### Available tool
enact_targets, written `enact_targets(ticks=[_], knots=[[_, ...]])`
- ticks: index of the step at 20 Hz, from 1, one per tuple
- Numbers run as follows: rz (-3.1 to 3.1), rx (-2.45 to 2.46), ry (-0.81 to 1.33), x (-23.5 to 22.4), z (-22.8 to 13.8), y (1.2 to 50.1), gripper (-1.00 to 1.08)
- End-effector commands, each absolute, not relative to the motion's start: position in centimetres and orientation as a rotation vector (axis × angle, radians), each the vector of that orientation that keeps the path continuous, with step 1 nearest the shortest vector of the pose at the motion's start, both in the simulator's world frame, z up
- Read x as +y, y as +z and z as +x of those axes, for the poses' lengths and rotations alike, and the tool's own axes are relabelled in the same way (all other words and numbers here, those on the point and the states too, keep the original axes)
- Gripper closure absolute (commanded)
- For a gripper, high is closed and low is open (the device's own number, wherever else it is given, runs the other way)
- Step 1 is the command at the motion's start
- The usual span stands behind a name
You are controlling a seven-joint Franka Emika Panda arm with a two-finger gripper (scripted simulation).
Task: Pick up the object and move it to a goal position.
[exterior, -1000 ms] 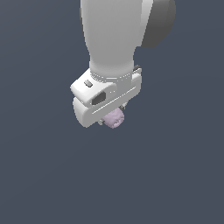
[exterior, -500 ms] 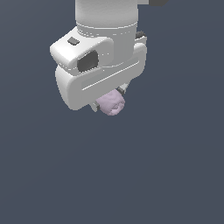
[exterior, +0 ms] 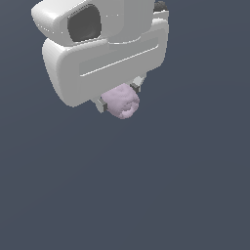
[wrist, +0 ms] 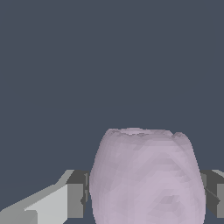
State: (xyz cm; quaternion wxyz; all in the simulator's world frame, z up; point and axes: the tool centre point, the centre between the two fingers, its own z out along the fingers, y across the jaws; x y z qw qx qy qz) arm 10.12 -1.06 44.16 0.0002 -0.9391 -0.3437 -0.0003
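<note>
The pincer pinches the lilac-pink lumpy blob between both fingers, blob protruding below the fingertips.

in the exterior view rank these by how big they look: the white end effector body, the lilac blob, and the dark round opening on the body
1. White end effector body, though nearest the camera.
2. Lilac blob.
3. Dark round opening, close to the blob in apparent size.

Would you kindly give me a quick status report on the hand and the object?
Hand shut on the blob, a finger at each side. Blob held off the ground. Nothing else in view.
</note>
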Motion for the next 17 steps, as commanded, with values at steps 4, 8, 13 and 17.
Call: enact_targets(ticks=[4, 8, 13, 17], knots=[[-2.950, -1.080, 0.000, -1.2, 10.3, 45.3, 1.08], [-2.950, -1.080, 0.000, -1.2, 10.4, 45.8, 1.08], [-2.950, -1.080, 0.000, -1.2, 10.5, 46.0, 1.08], [-2.950, -1.080, 0.000, -1.2, 10.5, 46.0, 1.08]])
